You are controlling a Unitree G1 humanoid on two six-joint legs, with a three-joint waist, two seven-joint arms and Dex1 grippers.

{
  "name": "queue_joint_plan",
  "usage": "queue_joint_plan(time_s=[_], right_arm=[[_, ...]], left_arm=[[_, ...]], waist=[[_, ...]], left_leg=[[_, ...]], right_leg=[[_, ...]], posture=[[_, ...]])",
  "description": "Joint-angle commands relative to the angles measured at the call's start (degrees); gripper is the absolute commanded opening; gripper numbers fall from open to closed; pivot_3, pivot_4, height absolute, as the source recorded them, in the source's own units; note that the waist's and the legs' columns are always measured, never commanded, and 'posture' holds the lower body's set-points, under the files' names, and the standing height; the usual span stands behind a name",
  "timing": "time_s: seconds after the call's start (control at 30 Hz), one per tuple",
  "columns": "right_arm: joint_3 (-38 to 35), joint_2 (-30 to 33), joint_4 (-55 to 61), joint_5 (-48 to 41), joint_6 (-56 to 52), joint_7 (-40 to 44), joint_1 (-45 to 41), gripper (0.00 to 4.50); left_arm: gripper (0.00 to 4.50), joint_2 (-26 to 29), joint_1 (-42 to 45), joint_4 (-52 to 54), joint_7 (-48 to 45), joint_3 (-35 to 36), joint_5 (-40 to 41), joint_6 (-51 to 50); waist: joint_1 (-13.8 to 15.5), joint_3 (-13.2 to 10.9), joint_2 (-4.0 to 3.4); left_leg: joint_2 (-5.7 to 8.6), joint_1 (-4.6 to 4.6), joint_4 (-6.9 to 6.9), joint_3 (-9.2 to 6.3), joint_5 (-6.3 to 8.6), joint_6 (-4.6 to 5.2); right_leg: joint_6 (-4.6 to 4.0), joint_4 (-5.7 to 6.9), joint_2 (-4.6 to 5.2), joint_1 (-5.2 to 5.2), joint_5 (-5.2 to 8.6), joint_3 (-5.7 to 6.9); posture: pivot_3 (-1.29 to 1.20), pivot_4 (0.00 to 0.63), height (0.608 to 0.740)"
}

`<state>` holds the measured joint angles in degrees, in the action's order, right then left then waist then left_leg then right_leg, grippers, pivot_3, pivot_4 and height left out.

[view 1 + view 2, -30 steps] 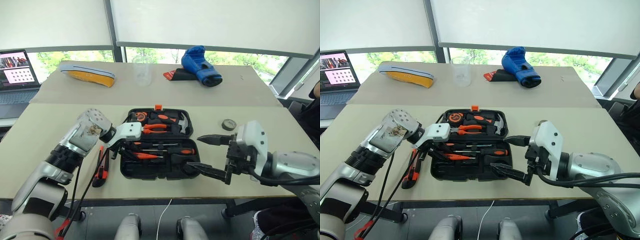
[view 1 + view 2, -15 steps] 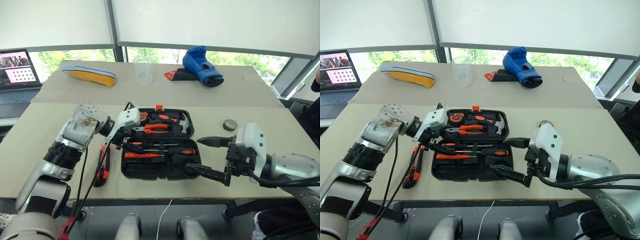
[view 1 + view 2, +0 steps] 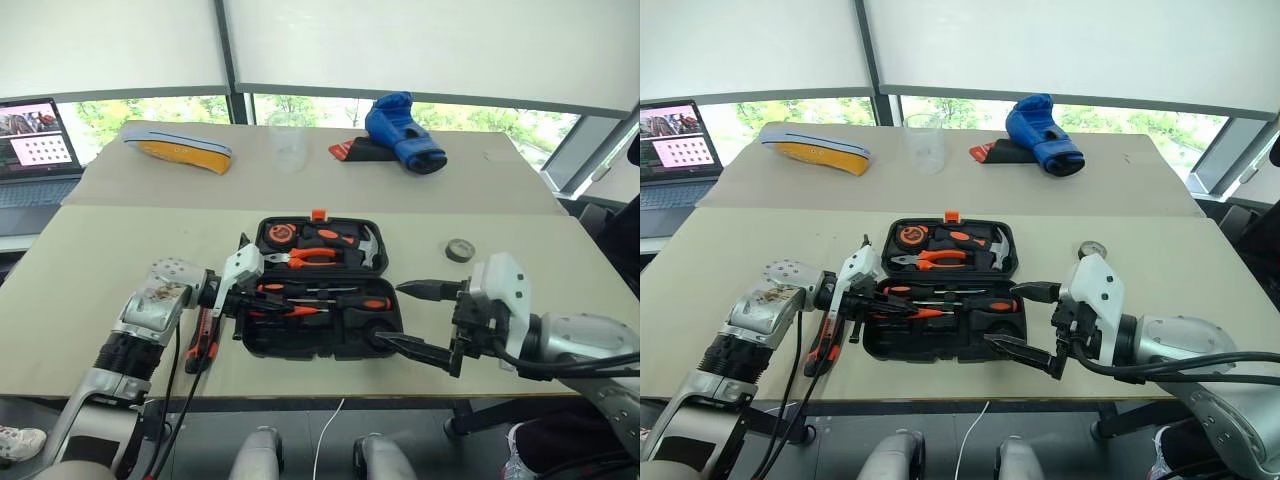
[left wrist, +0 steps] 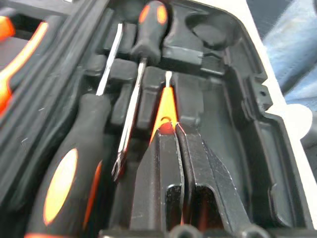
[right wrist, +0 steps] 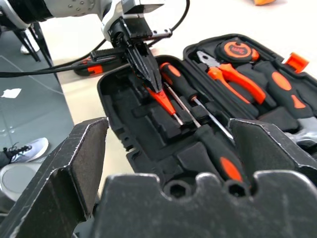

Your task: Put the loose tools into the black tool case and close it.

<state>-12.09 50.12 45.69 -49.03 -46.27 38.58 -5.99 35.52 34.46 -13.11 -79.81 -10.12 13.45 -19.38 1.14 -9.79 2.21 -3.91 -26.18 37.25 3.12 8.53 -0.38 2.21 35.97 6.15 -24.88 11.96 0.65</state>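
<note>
The black tool case (image 3: 300,350) lies open on the near table. Two orange-and-black screwdrivers (image 3: 360,302) (image 4: 64,168) sit in recesses of its near half. Beside them lies the slim orange tester screwdriver (image 4: 167,106). My left gripper (image 3: 265,305) reaches in from the left, shut, with its tips against the tester's handle. The orange-and-black utility knife (image 3: 203,335) lies on the table left of the case, partly hidden by my left arm. The small tape roll (image 3: 458,249) sits on the table right of the case. My right gripper (image 3: 395,315) hovers open at the case's right front corner.
Orange-handled pliers (image 3: 310,257), a hammer (image 3: 365,245) and a tape measure (image 3: 279,234) fill the case's far half. On the far table are a blue boxing glove (image 3: 402,130), a clear cup (image 3: 287,140) and an orange-and-grey object (image 3: 175,148). A laptop (image 3: 35,150) stands far left.
My left gripper has dropped lower into the case's near half and gone from open to shut at the orange tester. The right gripper has stayed put, open.
</note>
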Motion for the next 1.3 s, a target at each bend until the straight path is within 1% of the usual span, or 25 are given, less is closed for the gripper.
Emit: queue_joint_plan(time_s=[0.03, 0.13, 0.23, 0.33, 0.63, 0.77, 0.93, 1.07, 1.17, 1.2, 1.3], right_arm=[[-1.2, 0.1, 0.4, -0.1, 1.7, 0.1, -0.8, 4.50], [-0.7, -0.3, -0.1, -0.3, 1.5, 0.0, -1.7, 4.50], [-0.5, -0.5, -0.4, -0.2, 1.4, 0.0, -2.2, 4.50], [-0.7, -0.7, -0.5, -0.4, 1.4, 0.1, -2.1, 4.50], [-0.5, -0.9, -0.7, -0.3, 1.4, 0.2, -2.3, 4.50], [-0.5, -0.8, -1.4, 0.0, 1.4, 0.5, -2.9, 4.50], [-0.2, -0.9, -1.4, 0.2, 1.6, 0.6, -2.9, 4.50], [0.0, -0.9, -1.3, 0.4, 1.6, 0.6, -2.9, 4.50], [1.0, -0.9, -1.9, 0.8, 2.0, 1.2, -3.7, 4.50], [1.5, -1.0, -2.3, 0.9, 2.1, 1.6, -4.1, 4.50], [4.3, -1.0, -4.1, 2.2, 2.9, 3.9, -6.3, 4.50]], left_arm=[[0.12, -0.7, -0.5, -0.8, 1.4, -1.5, -2.7, 6.2], [0.12, -2.0, 0.0, -4.5, 2.5, -2.8, -4.7, 9.9], [0.12, -2.8, 0.1, -5.0, 2.4, -2.5, -4.0, 10.2], [0.12, -2.6, -0.5, -3.5, 2.3, -1.9, -3.0, 8.8], [0.12, -1.5, -0.7, -4.3, 2.4, -1.7, -3.3, 9.1], [0.12, -0.4, -2.3, -3.8, 1.5, -3.0, -4.4, 10.7], [0.12, 0.4, -2.9, -5.5, 2.6, -4.5, -7.3, 14.2], [0.12, 0.6, -1.8, -4.1, 3.5, -3.1, -6.1, 11.3], [0.83, 2.1, 0.1, -0.2, 4.2, 1.8, -0.9, 3.4], [1.25, 3.0, 0.6, 1.8, 4.5, 3.8, 1.2, 0.1], [2.29, 7.6, -0.9, 9.0, 6.5, 10.9, 7.0, -9.8]], waist=[[0.0, 0.0, 0.00], [0.0, 0.0, -0.04], [0.0, 0.0, -0.03], [-0.2, 0.0, -0.04], [-0.4, 0.0, -0.04], [-0.5, 0.0, -0.04], [-0.5, 0.0, -0.05], [-0.5, 0.1, -0.10], [-0.6, 0.1, -0.10], [-0.7, 0.1, -0.10], [-1.0, 0.0, -0.06]], left_leg=[[0.00, 0.00, 0.01, 0.01, 0.00, 0.00], [0.00, 0.05, 0.02, 0.01, 0.00, 0.00], [-0.01, 0.18, 0.01, 0.01, 0.00, -0.01], [-0.01, 0.22, 0.01, 0.00, 0.00, -0.01], [-0.02, 0.24, 0.00, 0.00, 0.01, -0.01], [-0.02, 0.31, -0.01, 0.01, 0.01, -0.01], [-0.04, 0.68, -0.21, 0.03, 0.03, -0.05], [-0.04, 0.72, -0.25, 0.03, 0.08, -0.13], [-0.04, 0.72, -0.26, 0.03, 0.08, -0.13], [-0.05, 0.71, -0.27, 0.03, 0.08, -0.13], [-0.06, 0.63, -0.28, 0.01, 0.05, -0.07]], right_leg=[[0.01, -0.02, 0.00, 0.00, -0.01, -0.01], [0.00, -0.03, 0.01, 0.06, -0.03, -0.01], [-0.01, -0.04, 0.01, 0.19, -0.03, 0.00], [-0.01, -0.06, 0.01, 0.25, -0.02, 0.01], [-0.01, -0.08, 0.00, 0.27, -0.02, 0.01], [-0.01, -0.09, 0.01, 0.32, -0.02, 0.01], [-0.05, -0.20, 0.02, 0.61, 0.01, 0.01], [-0.05, -0.19, 0.02, 0.61, 0.01, 0.01], [-0.05, -0.19, 0.02, 0.60, 0.01, 0.02], [-0.05, -0.19, 0.02, 0.57, 0.00, 0.02], [-0.06, -0.17, 0.02, 0.47, 0.01, 0.03]], posture=[[0.00, 0.150, 0.740], [0.00, 0.150, 0.740], [0.00, 0.150, 0.740], [0.00, 0.150, 0.740], [0.00, 0.150, 0.740], [0.00, 0.150, 0.740], [0.00, 0.150, 0.740], [0.00, 0.150, 0.740], [0.00, 0.150, 0.740], [0.00, 0.150, 0.740], [0.00, 0.150, 0.740]])
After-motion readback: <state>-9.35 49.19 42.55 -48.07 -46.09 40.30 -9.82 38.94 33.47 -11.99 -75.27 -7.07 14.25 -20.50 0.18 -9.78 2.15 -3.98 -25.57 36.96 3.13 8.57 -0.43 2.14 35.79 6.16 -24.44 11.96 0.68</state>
